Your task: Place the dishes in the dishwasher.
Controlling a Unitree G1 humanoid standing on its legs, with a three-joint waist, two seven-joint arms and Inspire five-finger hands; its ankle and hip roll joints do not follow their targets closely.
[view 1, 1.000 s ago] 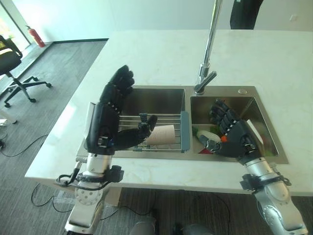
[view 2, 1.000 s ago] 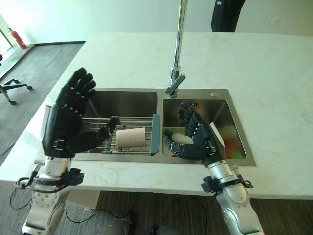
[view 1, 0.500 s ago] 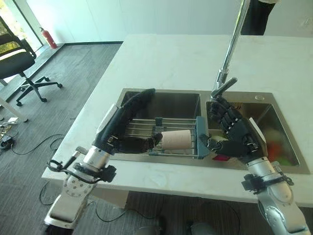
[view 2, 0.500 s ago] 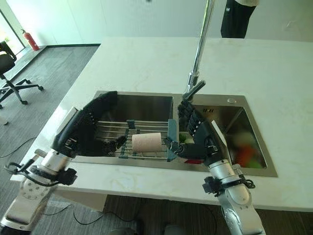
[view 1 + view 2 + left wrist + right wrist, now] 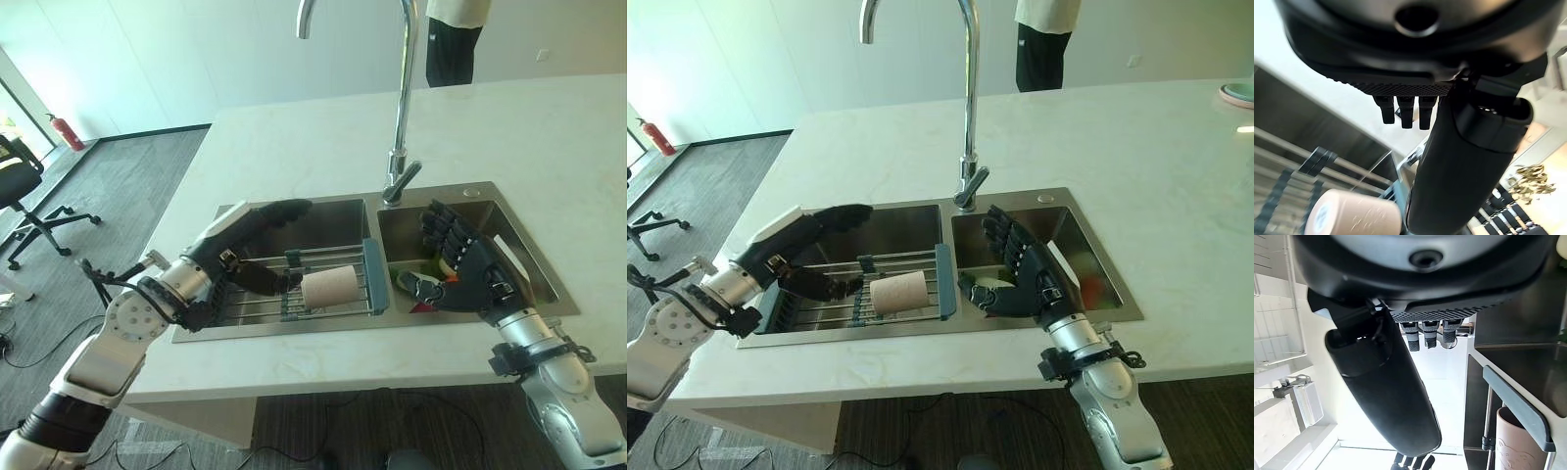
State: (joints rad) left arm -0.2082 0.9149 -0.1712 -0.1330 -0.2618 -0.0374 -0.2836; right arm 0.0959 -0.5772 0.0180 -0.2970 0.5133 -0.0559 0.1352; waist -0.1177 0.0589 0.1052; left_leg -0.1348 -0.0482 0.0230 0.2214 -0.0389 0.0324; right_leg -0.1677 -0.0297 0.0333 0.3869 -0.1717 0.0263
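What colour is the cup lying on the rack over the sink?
The cup is pale beige-pink, seen best in the left eye view, lying on the rack.

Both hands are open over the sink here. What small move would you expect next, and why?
Probably the left hand closing in on the cup. The cup lies on its side on the rack over the left basin, right beside that hand's thumb, and nothing holds it. The right hand hangs open over the right basin.
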